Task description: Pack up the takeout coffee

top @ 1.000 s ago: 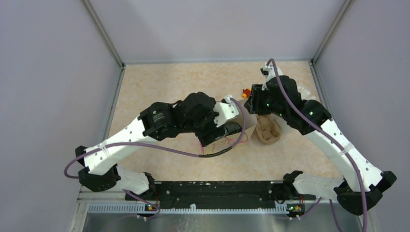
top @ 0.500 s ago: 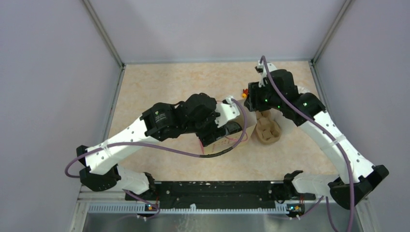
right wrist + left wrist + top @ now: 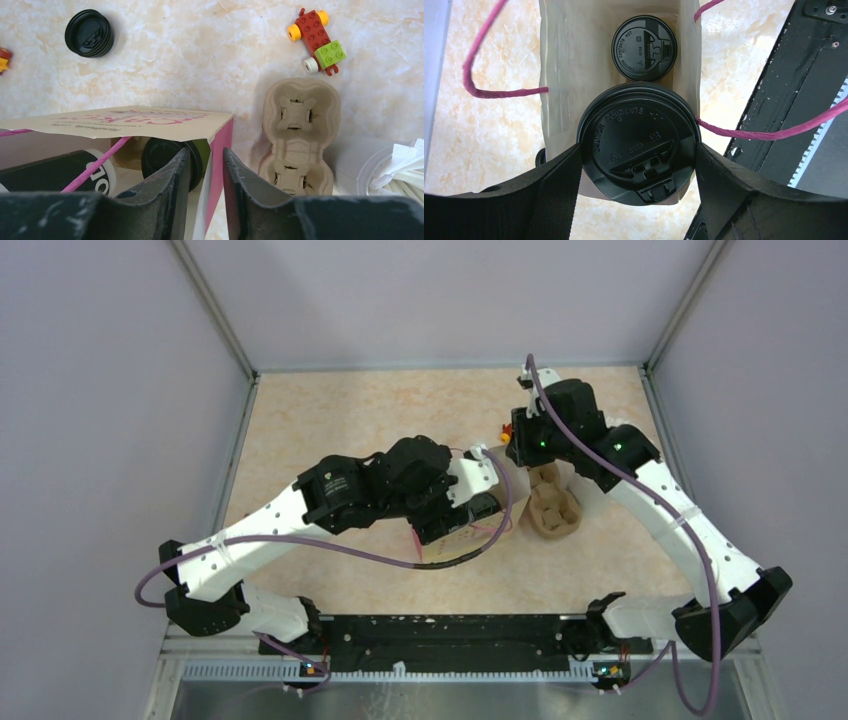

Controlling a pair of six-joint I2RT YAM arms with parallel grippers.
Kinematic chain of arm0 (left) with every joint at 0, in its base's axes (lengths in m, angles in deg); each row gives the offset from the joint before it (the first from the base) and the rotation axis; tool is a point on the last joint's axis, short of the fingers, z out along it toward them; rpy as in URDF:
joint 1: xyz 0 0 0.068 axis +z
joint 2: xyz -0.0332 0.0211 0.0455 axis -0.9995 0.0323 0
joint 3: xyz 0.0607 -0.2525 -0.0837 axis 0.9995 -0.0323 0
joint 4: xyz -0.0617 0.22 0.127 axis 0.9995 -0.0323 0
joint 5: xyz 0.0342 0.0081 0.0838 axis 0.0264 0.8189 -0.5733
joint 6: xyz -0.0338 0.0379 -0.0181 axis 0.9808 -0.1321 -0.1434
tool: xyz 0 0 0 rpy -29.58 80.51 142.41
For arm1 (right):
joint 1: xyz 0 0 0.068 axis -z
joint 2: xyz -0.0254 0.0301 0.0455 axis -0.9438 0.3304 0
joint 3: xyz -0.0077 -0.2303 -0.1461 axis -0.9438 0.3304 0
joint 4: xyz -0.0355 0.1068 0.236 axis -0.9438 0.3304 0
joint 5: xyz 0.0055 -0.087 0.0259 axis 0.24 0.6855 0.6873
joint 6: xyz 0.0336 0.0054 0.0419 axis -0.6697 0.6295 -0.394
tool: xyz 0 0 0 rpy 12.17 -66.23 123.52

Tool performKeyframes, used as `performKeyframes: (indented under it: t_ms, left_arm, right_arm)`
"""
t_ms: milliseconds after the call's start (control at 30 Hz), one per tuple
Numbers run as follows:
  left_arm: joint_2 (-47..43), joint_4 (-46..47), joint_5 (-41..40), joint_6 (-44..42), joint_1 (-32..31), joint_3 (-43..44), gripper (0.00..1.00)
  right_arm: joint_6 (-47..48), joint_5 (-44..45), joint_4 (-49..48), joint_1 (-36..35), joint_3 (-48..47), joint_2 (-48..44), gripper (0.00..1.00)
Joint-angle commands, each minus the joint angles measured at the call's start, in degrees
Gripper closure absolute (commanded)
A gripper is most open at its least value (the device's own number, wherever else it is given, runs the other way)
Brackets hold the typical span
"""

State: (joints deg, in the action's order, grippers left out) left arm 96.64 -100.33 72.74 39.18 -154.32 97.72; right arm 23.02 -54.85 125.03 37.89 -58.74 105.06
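My left gripper (image 3: 639, 167) is shut on a black-lidded coffee cup (image 3: 639, 137) and holds it in the mouth of an open paper bag (image 3: 569, 65) with pink handles. The second lidded cup (image 3: 644, 47) stands on the bag's floor, just beyond. In the top view the left gripper (image 3: 470, 505) is at mid-table. My right gripper (image 3: 206, 155) has its narrow jaws on either side of the bag's pink-and-white side wall (image 3: 220, 165). It also shows in the top view (image 3: 518, 445). A cup's black lid (image 3: 162, 152) and a lettered black side (image 3: 65, 172) show inside the bag.
The brown pulp cup carrier (image 3: 300, 140) lies empty just right of the bag, also in the top view (image 3: 555, 508). A pale cup of white straws (image 3: 395, 170) stands to its right. A loose black lid (image 3: 89, 33) and a brick toy (image 3: 317, 40) lie beyond.
The right arm has moved only a little, its wrist turning slightly at the bag's far edge. The left arm with the cup has barely moved.
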Motion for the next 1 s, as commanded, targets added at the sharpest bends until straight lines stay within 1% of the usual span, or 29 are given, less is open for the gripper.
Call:
performKeyframes:
  t_ms: [0,100,267,400,500,700,867,967]
  left_arm:
    - [-0.08,1.24,-1.57,-2.63,-0.27,-0.57,0.32]
    - [-0.06,0.83,-2.21,-3.64,-0.27,-0.16,0.32]
    - [-1.28,-0.53,-6.49,-5.88,-0.25,0.4,0.32]
    - [-2.11,-0.49,-6.31,-5.73,-0.23,1.9,0.32]
    - [-2.39,-0.93,-5.67,-5.29,-0.3,3.73,0.33]
    - [-1.29,-4.2,-7.25,-6.2,-0.27,7.71,0.33]
    - [-0.39,-5.09,-7.39,-7.39,-0.29,8.73,0.33]
    - [-0.27,-4.61,-6.76,-6.95,-0.27,7.88,0.33]
  right_arm:
    - [1.05,-0.22,-1.55,0.47,-2.36,0.11,0.73]
    - [-1.05,0.52,-2.59,-0.41,-2.0,-0.85,0.81]
    - [-3.92,3.28,-8.95,-5.54,2.69,-4.85,0.92]
    - [-5.14,3.89,-9.13,-8.07,5.29,-5.97,1.0]
    - [-5.34,7.48,-9.08,-10.6,6.29,-7.43,1.0]
    - [-4.94,10.72,-13.2,-14.75,11.45,-11.01,1.0]
    - [-5.66,13.45,-12.4,-15.54,11.39,-11.65,1.0]
    - [-3.62,15.46,-10.57,-15.52,8.85,-11.16,0.84]
